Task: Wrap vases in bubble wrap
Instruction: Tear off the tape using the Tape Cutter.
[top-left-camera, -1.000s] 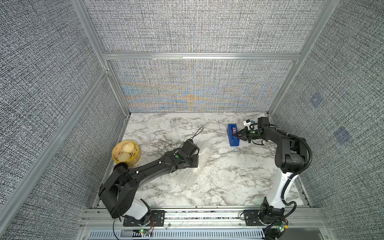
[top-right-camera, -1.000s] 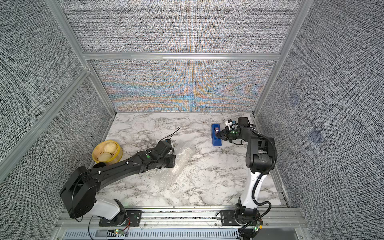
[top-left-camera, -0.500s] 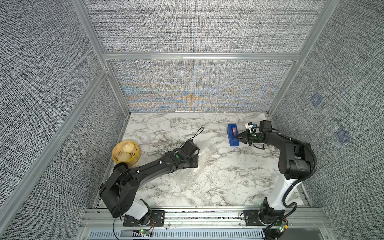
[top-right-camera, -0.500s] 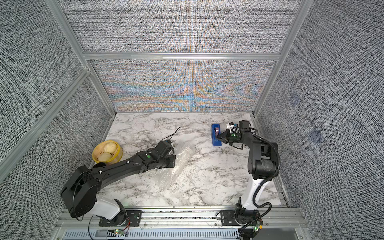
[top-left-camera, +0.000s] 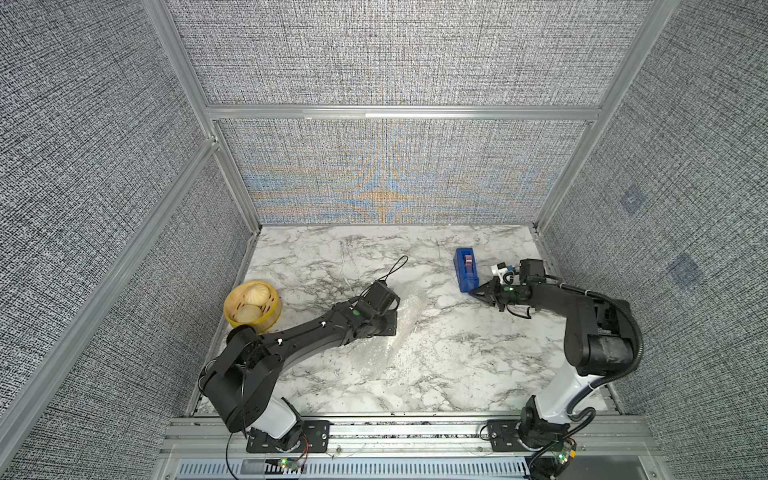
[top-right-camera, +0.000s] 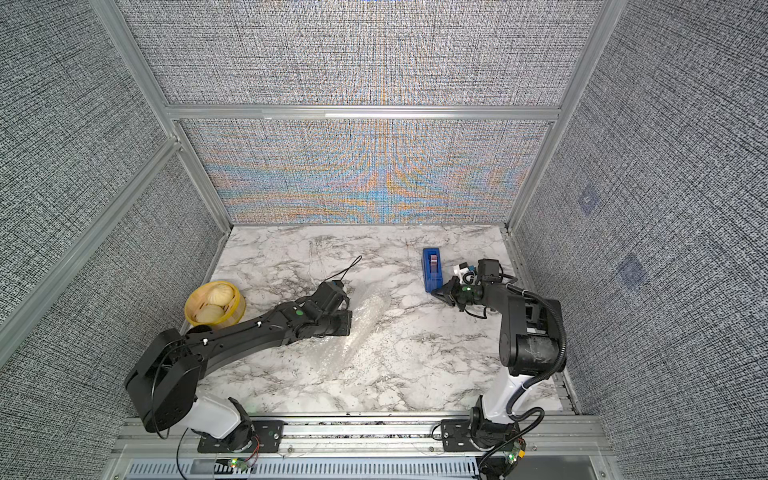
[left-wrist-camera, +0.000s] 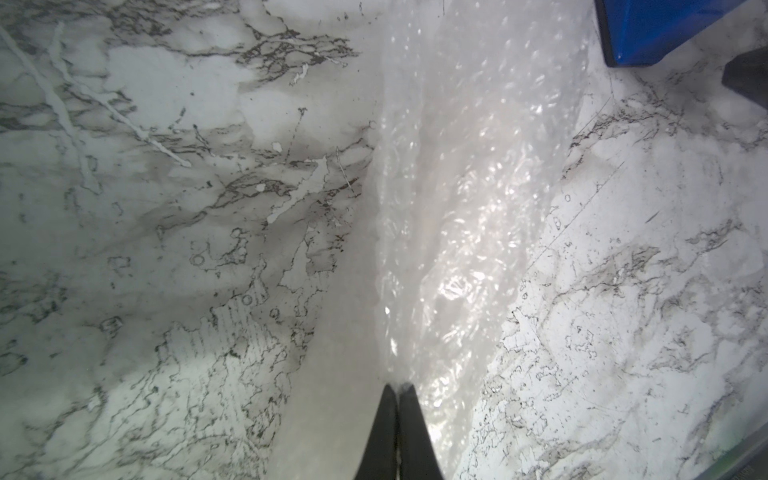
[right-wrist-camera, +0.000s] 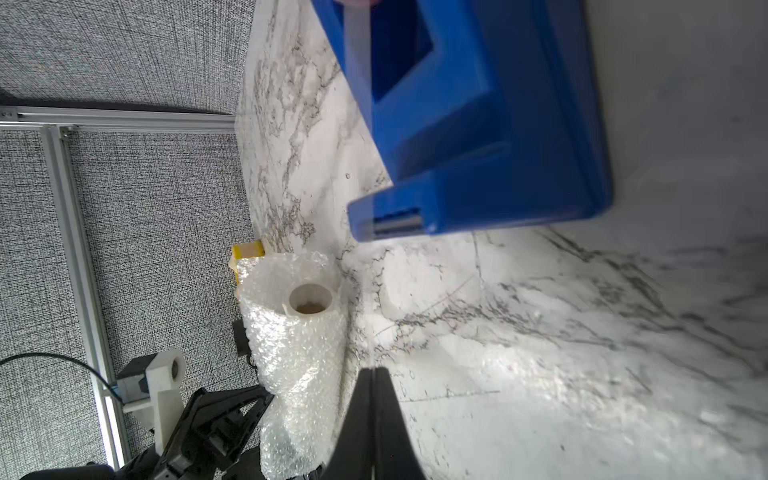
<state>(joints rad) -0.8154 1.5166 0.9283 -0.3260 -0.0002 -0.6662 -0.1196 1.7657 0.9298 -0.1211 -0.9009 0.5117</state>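
The bubble wrap (top-left-camera: 390, 336) (top-right-camera: 353, 332) lies mid-table as a loose roll. In the right wrist view its open end (right-wrist-camera: 291, 332) faces the camera, and the white round mouth of the vase (right-wrist-camera: 311, 299) shows inside it. The rest of the vase is hidden by the wrap. My left gripper (left-wrist-camera: 397, 388) is shut, pinching the wrap's edge (left-wrist-camera: 457, 208) at its tips. My right gripper (top-left-camera: 471, 292) (top-right-camera: 433, 294) (right-wrist-camera: 374, 372) is shut on the end of the clear tape strip, just off the near end of the blue tape dispenser and apart from the roll.
The blue tape dispenser (top-left-camera: 465, 270) (top-right-camera: 432, 272) (right-wrist-camera: 478, 124) stands at the back right, a tape strip running past its cutter. A yellow steamer basket with buns (top-left-camera: 252, 307) (top-right-camera: 215, 308) sits by the left wall. Fabric walls enclose three sides.
My right gripper has slid along the dispenser toward its near end, and that arm's elbow swung outward. The left arm and the wrap have not moved.
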